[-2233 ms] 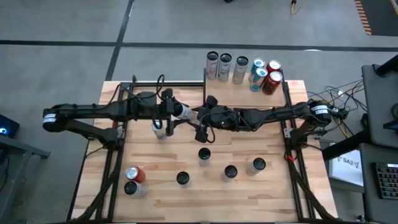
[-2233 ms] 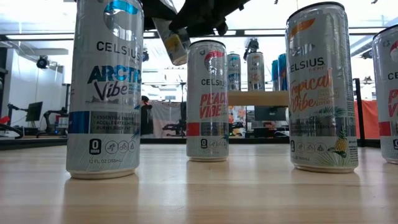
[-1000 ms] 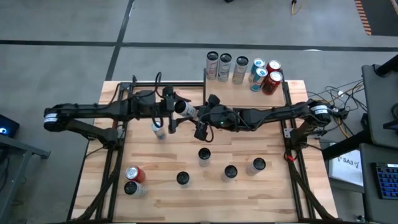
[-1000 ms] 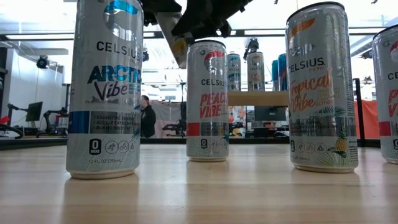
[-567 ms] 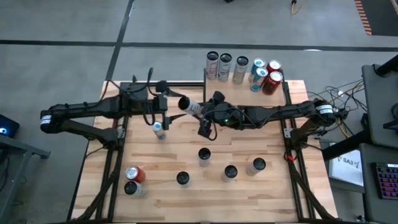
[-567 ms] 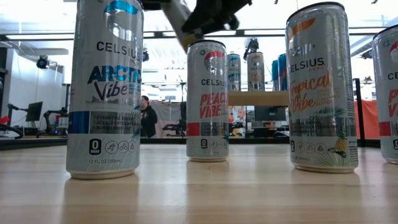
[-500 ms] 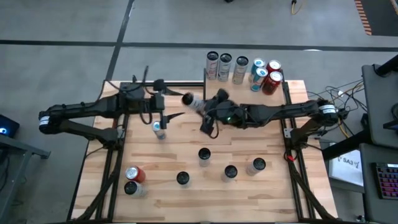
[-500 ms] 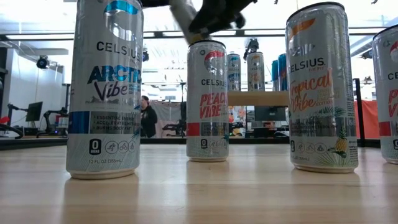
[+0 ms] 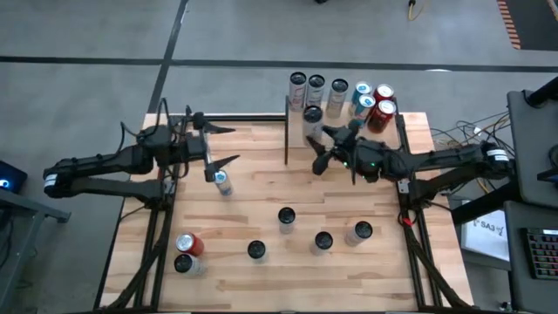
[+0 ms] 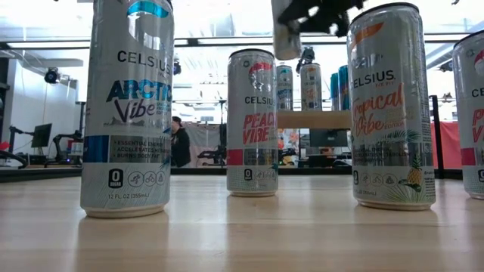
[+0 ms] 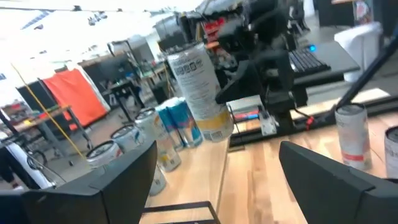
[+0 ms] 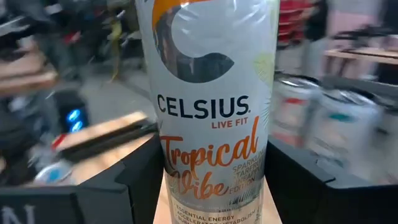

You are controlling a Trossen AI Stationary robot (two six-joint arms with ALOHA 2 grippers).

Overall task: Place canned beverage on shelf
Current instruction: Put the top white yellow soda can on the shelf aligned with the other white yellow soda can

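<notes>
My right pincer (image 9: 319, 131) is clamped on the tall silver Celsius Tropical Vibe can (image 12: 208, 106), upright between my dark fingers (image 12: 124, 186), held over the small light-wood shelf (image 9: 349, 135) near its black-posted left edge, beside the cans standing there. My left pincer (image 9: 228, 145) hangs spread wide above the counter's (image 9: 261, 209) left side.

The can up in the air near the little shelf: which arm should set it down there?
The right. Its gripper already holds the Tropical Vibe can over the shelf, beside the cans standing there. The left gripper is open, empty and back near the table's left side.
</notes>
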